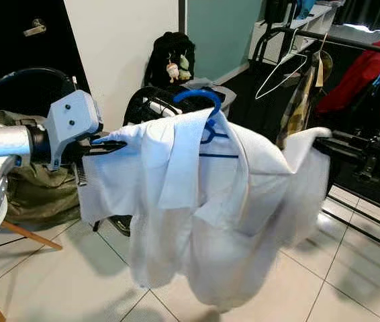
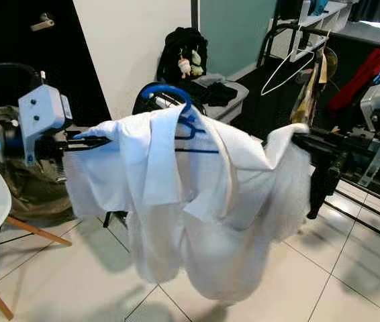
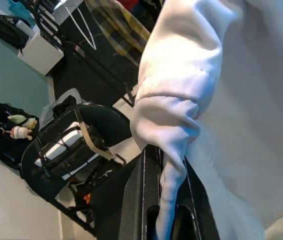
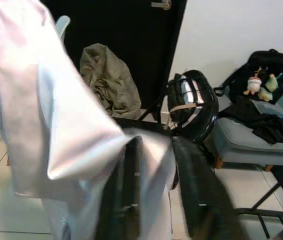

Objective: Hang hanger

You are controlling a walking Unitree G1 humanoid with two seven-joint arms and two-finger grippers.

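With the white shirt [image 1: 210, 201] on its blue hanger [image 1: 200, 107] stretched between the left gripper [image 1: 113, 143] and right gripper [image 2: 304, 142], each clamped on a shoulder, hold it level near the clothes rail [image 1: 351, 43], hook uppermost.

A black backpack [image 1: 171, 57] with small plush toys [image 1: 178, 68] is seen at upper centre against the white wall [image 1: 119, 47]. A garment rack [image 1: 351, 44] at upper right carries a white wire hanger [image 1: 280, 70] and red clothing [image 1: 368, 77]. An olive bag [image 1: 32, 188] lies at left on the tiled floor [image 1: 351, 268].
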